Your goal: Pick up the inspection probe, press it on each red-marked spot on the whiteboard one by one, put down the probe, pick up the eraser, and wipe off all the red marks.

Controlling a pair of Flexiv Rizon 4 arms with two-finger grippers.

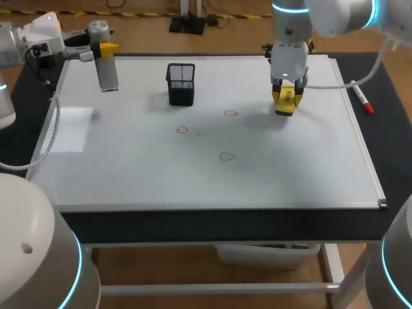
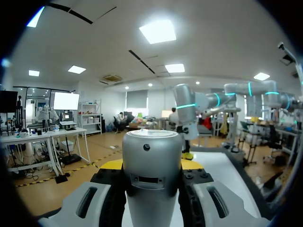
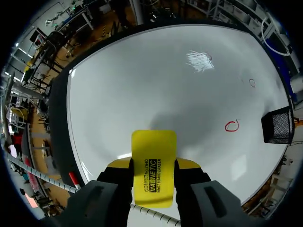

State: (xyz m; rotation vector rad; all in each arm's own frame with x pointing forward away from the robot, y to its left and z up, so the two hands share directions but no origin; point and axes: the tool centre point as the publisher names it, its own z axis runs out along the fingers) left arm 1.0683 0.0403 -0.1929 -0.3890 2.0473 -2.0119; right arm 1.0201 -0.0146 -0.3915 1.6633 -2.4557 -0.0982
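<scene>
Currently our right gripper [image 3: 152,165] is clamped on the yellow eraser [image 3: 154,144], whose long axis runs across the way the fingers point. It's held low over the whiteboard [image 1: 309,167], well off the mesh cup [image 1: 181,84] on the right arm's side. The nearest red mark [image 1: 231,113] lies between eraser and cup, so the wipe goes cupward and the right arm is nearer. Two other red marks [image 1: 182,129] sit in front of the cup. Our left gripper [image 2: 151,165] grips the silver probe [image 2: 151,146] upright, on the left arm's side of the cup.

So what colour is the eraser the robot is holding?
Bright yellow, with black print on it. The right wrist view shows the eraser best.
</scene>
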